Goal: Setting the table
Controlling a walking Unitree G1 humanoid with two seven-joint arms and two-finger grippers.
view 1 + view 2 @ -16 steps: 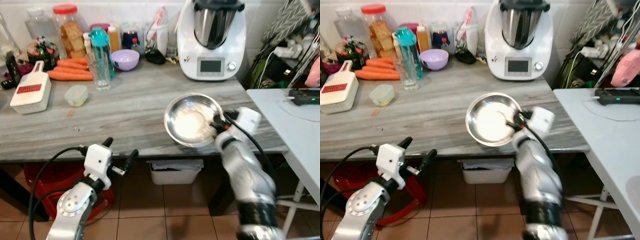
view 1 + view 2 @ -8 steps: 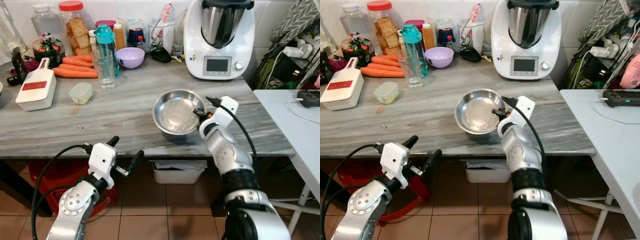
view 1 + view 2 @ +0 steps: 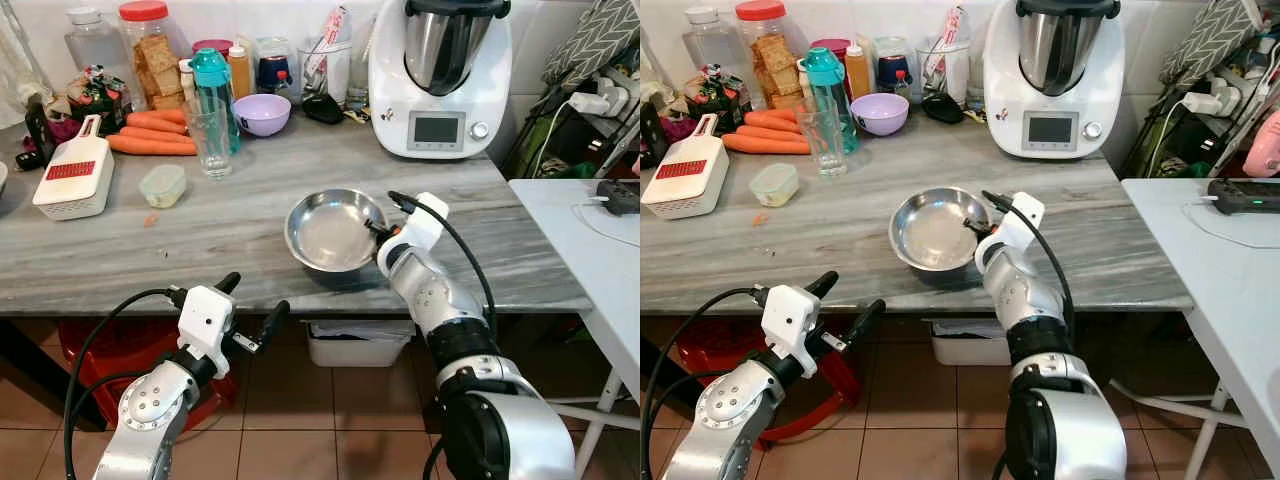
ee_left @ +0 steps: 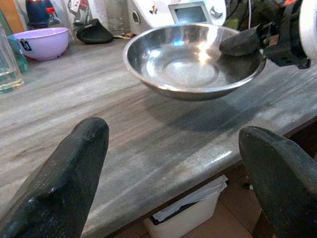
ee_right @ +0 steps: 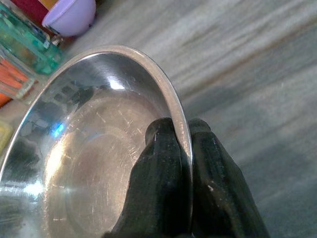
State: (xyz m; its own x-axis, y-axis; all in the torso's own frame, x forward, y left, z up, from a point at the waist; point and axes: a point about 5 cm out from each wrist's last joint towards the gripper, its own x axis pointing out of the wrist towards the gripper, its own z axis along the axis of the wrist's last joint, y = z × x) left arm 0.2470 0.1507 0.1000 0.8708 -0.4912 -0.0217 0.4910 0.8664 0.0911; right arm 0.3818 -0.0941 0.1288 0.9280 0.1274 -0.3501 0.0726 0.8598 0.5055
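The right gripper [image 3: 377, 226] fingers pinch the steel bowl's [image 3: 325, 228] rim, mouth up, above the counter [image 3: 150, 255]; the left gripper [image 3: 247, 311] fingers spread wide.

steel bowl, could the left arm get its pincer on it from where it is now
Probably yes. The left pincer hangs open above the counter edge, with bare counter between it and the steel bowl. But the right pincer already grips the bowl's rim, holding it raised.

Glossy steel bowl [image 3: 330, 230], matt grey wood-grain counter [image 3: 220, 220], clear glass [image 3: 207, 138]

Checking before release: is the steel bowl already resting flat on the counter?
No, the steel bowl hangs above the counter, right pincer clamped on its rim.
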